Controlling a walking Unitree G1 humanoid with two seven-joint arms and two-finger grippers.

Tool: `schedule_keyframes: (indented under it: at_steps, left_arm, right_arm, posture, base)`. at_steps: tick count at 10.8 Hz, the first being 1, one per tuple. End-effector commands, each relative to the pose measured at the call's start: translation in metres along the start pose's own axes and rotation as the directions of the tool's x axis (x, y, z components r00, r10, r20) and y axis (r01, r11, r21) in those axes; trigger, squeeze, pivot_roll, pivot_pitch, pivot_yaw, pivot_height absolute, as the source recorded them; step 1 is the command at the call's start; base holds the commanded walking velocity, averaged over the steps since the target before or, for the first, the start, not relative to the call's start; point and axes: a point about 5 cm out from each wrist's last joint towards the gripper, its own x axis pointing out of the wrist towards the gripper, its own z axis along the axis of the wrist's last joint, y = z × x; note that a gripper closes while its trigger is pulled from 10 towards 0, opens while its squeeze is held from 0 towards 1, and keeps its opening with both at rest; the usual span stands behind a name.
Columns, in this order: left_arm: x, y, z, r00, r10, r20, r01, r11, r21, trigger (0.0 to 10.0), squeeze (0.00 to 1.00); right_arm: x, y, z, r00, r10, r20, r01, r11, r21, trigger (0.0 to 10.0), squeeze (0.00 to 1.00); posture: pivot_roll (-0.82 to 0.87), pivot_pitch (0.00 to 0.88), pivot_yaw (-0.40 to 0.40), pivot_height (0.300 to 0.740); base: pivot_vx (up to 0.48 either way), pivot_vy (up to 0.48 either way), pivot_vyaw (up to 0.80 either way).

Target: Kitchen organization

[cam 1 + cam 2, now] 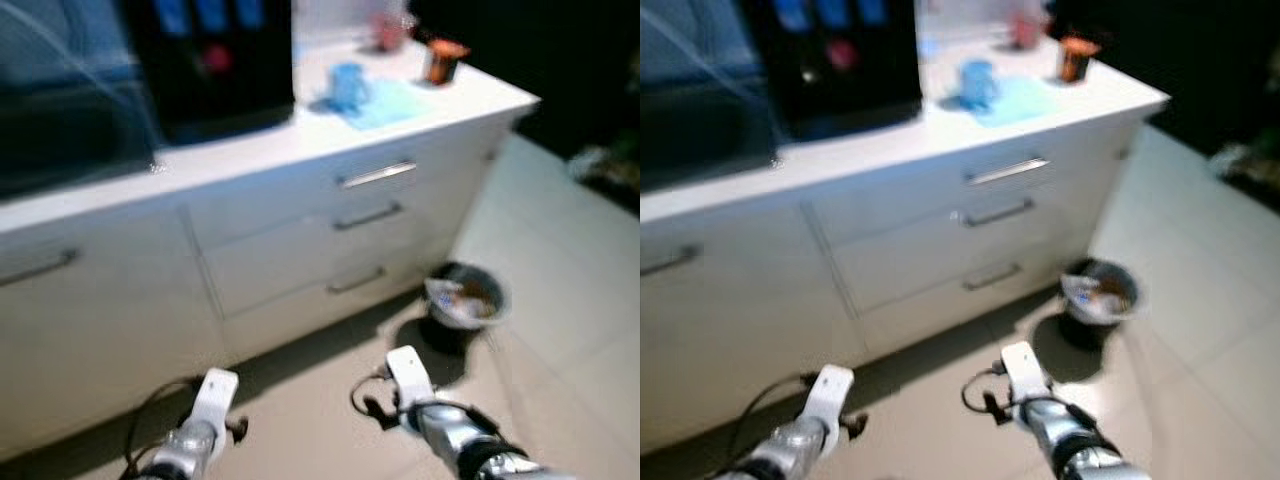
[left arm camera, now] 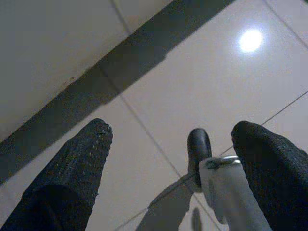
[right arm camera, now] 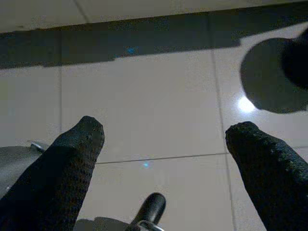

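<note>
Both arms hang low over glossy pale floor tiles (image 2: 202, 82). The left gripper (image 2: 171, 144) and right gripper (image 3: 163, 139) have their knobbly black fingers spread, empty. Far ahead, a white counter (image 1: 250, 150) with metal-handled drawers (image 1: 375, 215) carries a blue cup (image 1: 347, 85); a round dark bin (image 1: 462, 300) stands at right.

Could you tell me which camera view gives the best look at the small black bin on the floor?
The left eye view shows the bin best: whole, by the drawers, with rubbish inside. The right eye view shows nearly the same. The right wrist view catches a dark round shape at its edge, possibly the bin.
</note>
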Motion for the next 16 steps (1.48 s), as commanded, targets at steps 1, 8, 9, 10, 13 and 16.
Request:
schedule_keyframes:
  at_steps: [1, 8, 9, 10, 13, 16]
  left_arm:
    - [0.0007, -0.0057, 0.0021, 1.0, -0.026, 0.0, 0.026, 0.999, 0.02, 10.0, 0.0]
    - [0.0005, -0.0027, 0.0031, 1.0, -0.027, -0.008, 0.027, 0.999, 0.033, 10.0, 0.0]
    - [0.0005, -0.0021, 0.0032, 1.0, -0.024, -0.008, 0.024, 0.999, 0.033, 10.0, 0.0]
    - [0.0005, -0.0016, 0.0034, 1.0, -0.023, -0.008, 0.023, 0.999, 0.035, 10.0, 0.0]
    - [0.0005, -0.001, 0.0038, 1.0, -0.022, -0.008, 0.023, 0.999, 0.037, 10.0, 0.0]
    - [0.0005, -0.0005, 0.006, 1.0, -0.022, 0.005, 0.022, 0.999, 0.04, 10.0, 0.0]
  right_arm:
    - [-0.0014, -0.0059, -0.0034, 1.0, -0.019, -0.013, 0.019, 1.0, 0.022, 10.0, 0.0]
    - [-0.0007, -0.0039, -0.0016, 1.0, -0.017, -0.01, 0.017, 0.999, 0.035, 10.0, 0.0]
    - [-0.0007, -0.0037, -0.0014, 1.0, -0.018, -0.009, 0.018, 0.999, 0.039, 10.0, 0.0]
    - [-0.0006, -0.0034, -0.001, 1.0, -0.017, -0.008, 0.018, 0.999, 0.038, 10.0, 0.0]
    - [-0.0005, -0.0034, -0.0003, 1.0, -0.02, -0.007, 0.02, 0.999, 0.039, 10.0, 0.0]
    - [-0.0005, -0.0038, 0.0007, 1.0, -0.021, -0.004, 0.021, 0.999, 0.04, 10.0, 0.0]
  posture:
    - [0.06, 0.0, 0.006, 0.74]
    - [0.06, 0.0, 0.016, 0.74]
    - [0.06, 0.0, 0.015, 0.74]
    - [0.06, 0.0, 0.014, 0.74]
    - [0.06, 0.0, 0.014, 0.74]
    - [0.06, 0.0, 0.015, 0.74]
  base:
    - [0.0, 0.439, 0.0]
    - [0.0, 0.457, 0.0]
    - [0.0, 0.454, 0.0]
    - [0.0, 0.45, 0.0]
    - [0.0, 0.447, 0.0]
    - [0.0, 0.295, 0.0]
